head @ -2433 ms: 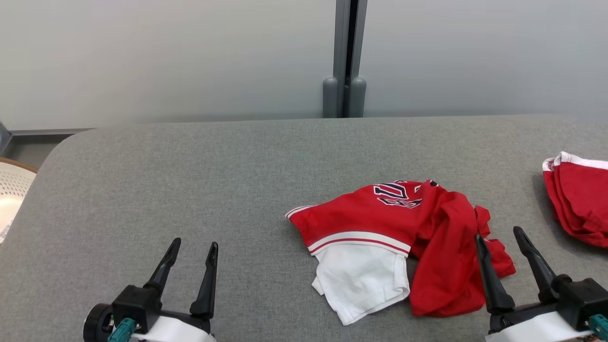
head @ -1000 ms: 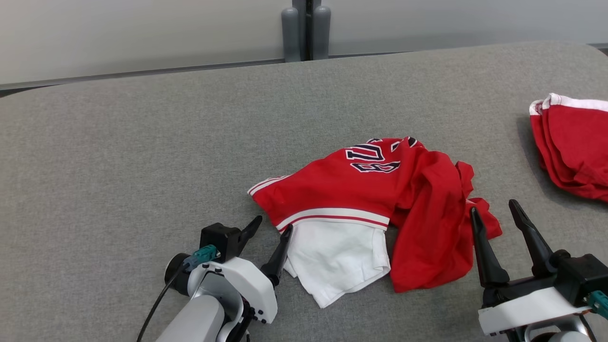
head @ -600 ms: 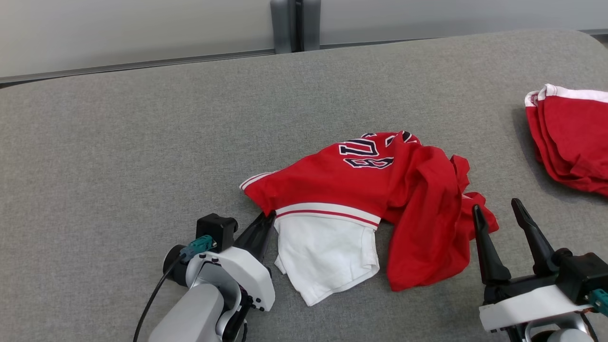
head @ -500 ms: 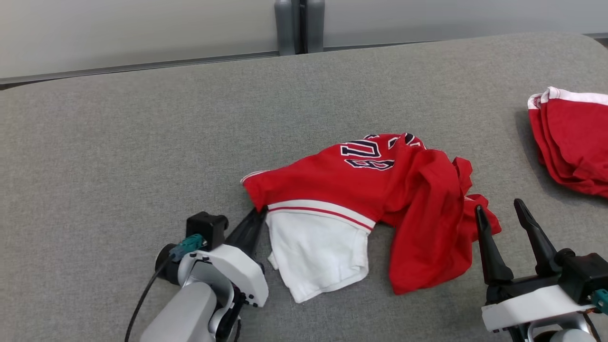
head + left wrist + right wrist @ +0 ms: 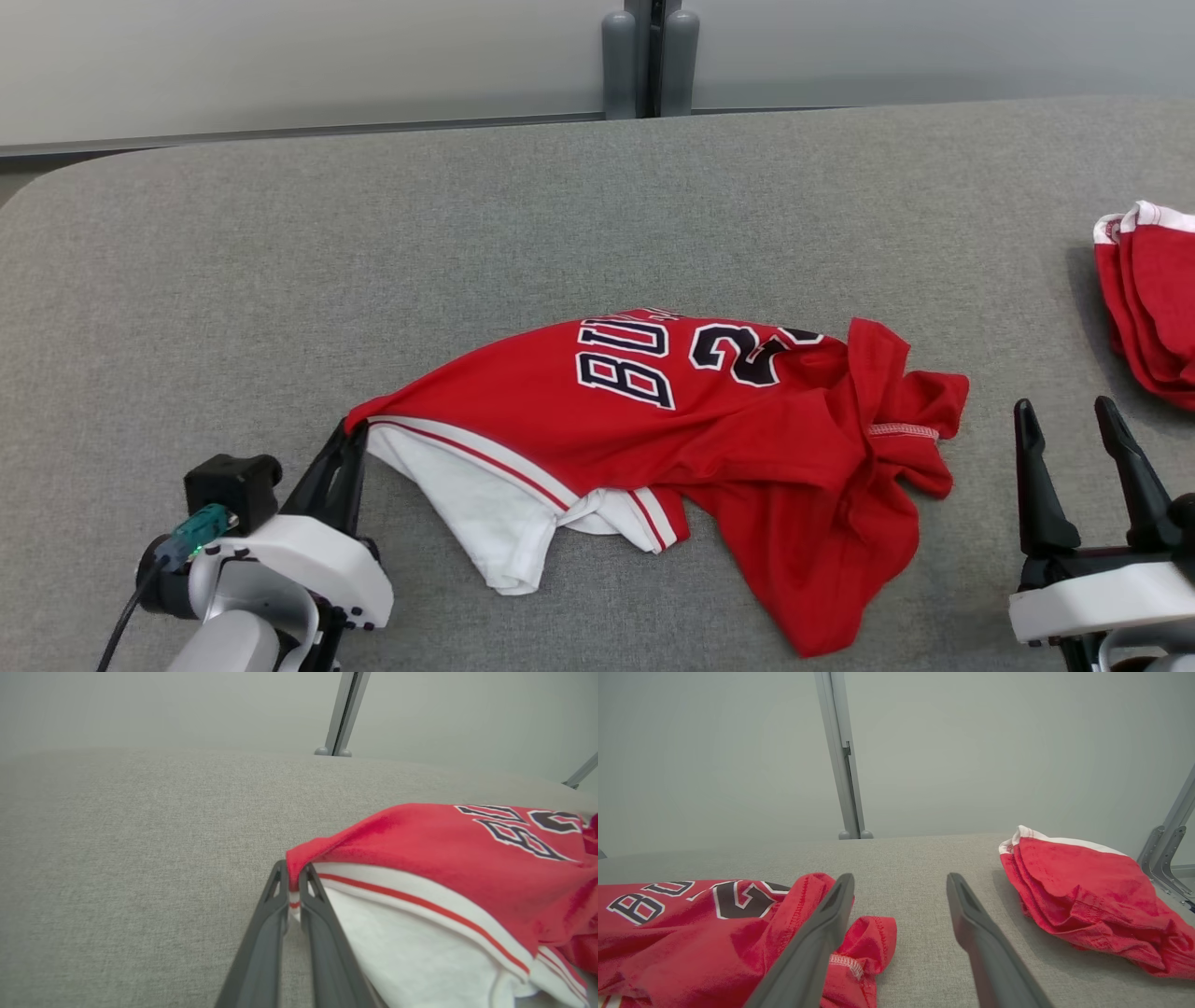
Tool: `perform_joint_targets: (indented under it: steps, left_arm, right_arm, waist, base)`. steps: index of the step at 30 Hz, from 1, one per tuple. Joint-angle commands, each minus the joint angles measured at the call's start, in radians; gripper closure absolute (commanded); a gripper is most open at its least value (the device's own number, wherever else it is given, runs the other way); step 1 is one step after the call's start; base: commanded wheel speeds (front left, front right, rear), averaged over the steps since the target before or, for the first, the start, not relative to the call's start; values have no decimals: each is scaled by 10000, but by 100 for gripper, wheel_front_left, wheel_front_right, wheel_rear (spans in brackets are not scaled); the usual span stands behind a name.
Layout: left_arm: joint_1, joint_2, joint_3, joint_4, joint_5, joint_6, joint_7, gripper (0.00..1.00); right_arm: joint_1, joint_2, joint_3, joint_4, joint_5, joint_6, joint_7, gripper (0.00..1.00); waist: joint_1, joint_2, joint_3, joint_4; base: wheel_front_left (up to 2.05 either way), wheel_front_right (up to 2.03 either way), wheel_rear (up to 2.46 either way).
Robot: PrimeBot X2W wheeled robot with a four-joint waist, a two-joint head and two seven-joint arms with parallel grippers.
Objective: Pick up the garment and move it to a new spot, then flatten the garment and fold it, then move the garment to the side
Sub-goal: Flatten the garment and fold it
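The left gripper (image 5: 347, 437), at lower left, is pinching the garment (image 5: 653, 411) by a corner and should be pulling low and fairly fast, while the right gripper (image 5: 1064, 407) is waiting with fingers spread.

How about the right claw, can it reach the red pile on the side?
Probably yes. The right gripper is open and empty, and just bare grey tabletop lies between it and the red pile, close on its right.
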Motion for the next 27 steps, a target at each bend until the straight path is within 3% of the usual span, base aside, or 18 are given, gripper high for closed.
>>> perform_joint_targets:
  steps: [1, 5, 9, 10, 11, 12, 20, 27]
  left_arm:
    - [167, 182, 117, -291, -39, 160, 115, 100]
    - [710, 625, 390, -1395, -158, 684, 645, 100]
    - [857, 566, 415, -1691, -276, 850, 799, 100]
    - [839, 556, 354, -1579, -251, 828, 836, 69]
    - [778, 471, 336, -1512, -276, 791, 748, 13]
    - [706, 399, 332, -1435, -286, 772, 630, 0]
    - [580, -23, 593, -799, 194, 845, -1155, 0]
    - [1066, -187, 1183, -1484, 1201, 913, -1540, 0]
  right_arm:
    - [55, -21, -107, -36, -19, -3, 19, 0]
    - [46, 53, -360, -73, -94, -3, 88, 0]
    - [-8, 119, -385, -115, -134, -3, 113, 0]
    - [-30, 132, -351, -130, -136, -3, 121, 0]
    - [-54, 136, -281, -145, -153, -3, 121, 0]
    - [-76, 132, -205, -180, -184, -3, 122, 0]
    - [66, -114, 372, -479, -465, -3, 240, 0]
    - [495, -269, 748, -706, -721, -3, 484, 0]
  waist:
    - [0, -1, -3, 30]
    - [0, -1, -15, 60]
    - [0, -1, -39, 47]
    - [0, -1, -47, 33]
    - [0, -1, -62, 19]
    - [0, -1, -79, 7]
    - [0, -1, -501, -17]
    - [0, -1, -1065, 55]
  base:
    - [0, 0, 0]
    - [0, 0, 0]
    - [0, 0, 0]
    - [0, 0, 0]
    - [0, 0, 0]
    - [0, 0, 0]
    - [0, 0, 0]
    - [0, 0, 0]
